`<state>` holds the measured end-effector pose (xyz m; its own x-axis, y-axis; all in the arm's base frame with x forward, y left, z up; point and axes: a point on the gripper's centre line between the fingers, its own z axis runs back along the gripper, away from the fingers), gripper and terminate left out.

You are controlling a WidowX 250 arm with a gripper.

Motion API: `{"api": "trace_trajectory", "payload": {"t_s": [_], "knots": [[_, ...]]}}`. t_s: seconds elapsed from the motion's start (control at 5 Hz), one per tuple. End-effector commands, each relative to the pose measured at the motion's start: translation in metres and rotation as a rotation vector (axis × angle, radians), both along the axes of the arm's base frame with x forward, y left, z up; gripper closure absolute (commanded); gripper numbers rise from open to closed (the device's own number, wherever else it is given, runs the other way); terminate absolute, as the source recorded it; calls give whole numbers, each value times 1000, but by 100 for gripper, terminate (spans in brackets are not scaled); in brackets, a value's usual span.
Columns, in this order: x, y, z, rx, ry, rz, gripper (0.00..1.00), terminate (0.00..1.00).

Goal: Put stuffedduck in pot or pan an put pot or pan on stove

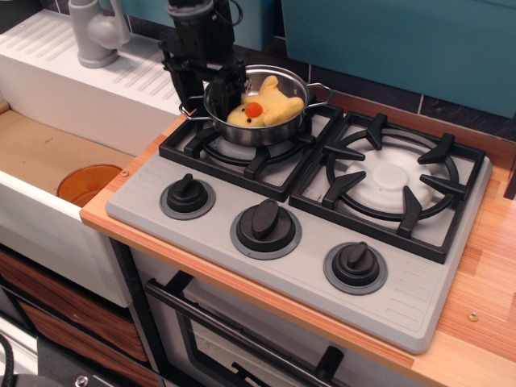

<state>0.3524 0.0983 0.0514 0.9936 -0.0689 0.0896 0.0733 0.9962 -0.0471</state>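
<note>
In the only view, the pot (256, 113) sat on the left grate of the stove (300, 211), with the stuffedduck (264, 108) lying inside it, beak up. The gripper (208, 82) hung at the pot's left rim, one finger on each side of the wall, seemingly parted and not clamping.

Black end effector (208, 81), boxy body, black cables on top.

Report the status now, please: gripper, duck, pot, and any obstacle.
Gripper open, astride the pot's left rim. Stuffed duck inside pot. Pot sits level on left grate of stove. Nothing in the way.
</note>
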Motion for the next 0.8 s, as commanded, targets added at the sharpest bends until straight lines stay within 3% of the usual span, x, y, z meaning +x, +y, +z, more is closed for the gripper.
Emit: {"api": "trace_trajectory", "payload": {"t_s": [0.0,0.6], "knots": [[13,-13,60,43,-79,11,0,0],[-4,-72,79,38,-68,61,0,0]]}}
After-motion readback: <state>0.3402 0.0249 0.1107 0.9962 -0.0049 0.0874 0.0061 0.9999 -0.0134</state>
